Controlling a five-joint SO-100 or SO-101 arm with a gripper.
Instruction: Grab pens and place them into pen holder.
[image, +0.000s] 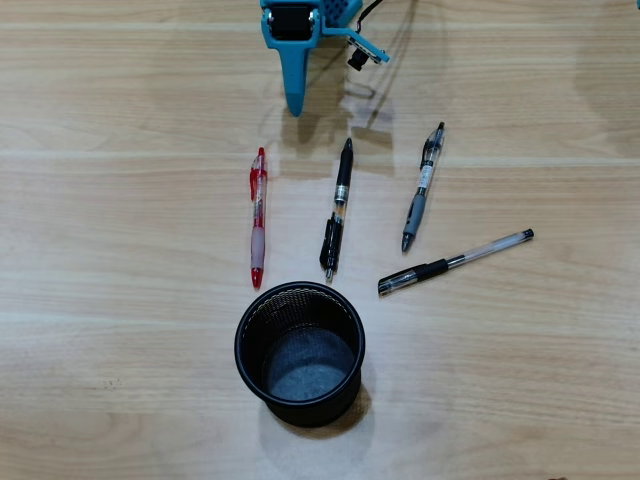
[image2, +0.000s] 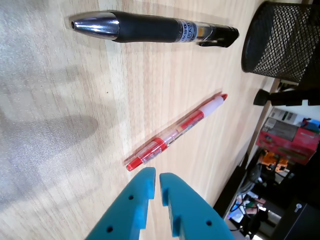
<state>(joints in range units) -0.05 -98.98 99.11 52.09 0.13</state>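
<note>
- The pens lie loose on the wooden tabletop, none of them in the pen holder; all four sit between the arm at the top of the overhead view and the cup near its bottom.
- Nearest in the wrist view, the teal gripper enters from the bottom edge with its fingertips almost pressed together, only a thin slit between them, pinching nothing.
- Just beyond its tips lies the red pen, slanted, with its pale section toward the far end; nothing rests on or against it.
- Farther along in the same view is the black pen, lying crosswise, silver tip to the left.
- In the overhead view the red pen is on the left and the black pen beside it, apart, both roughly pointing toward the cup.
- Right of those, the grey-blue pen lies slightly tilted, and the clear pen with black cap lies at a shallow slant below it, apart from it.
- The pen holder stands upright, its inside empty, with the tips of the red and black pens just short of its rim.
- Beyond the tabletop edge in the wrist view is blurred clutter, including a red box.
</note>
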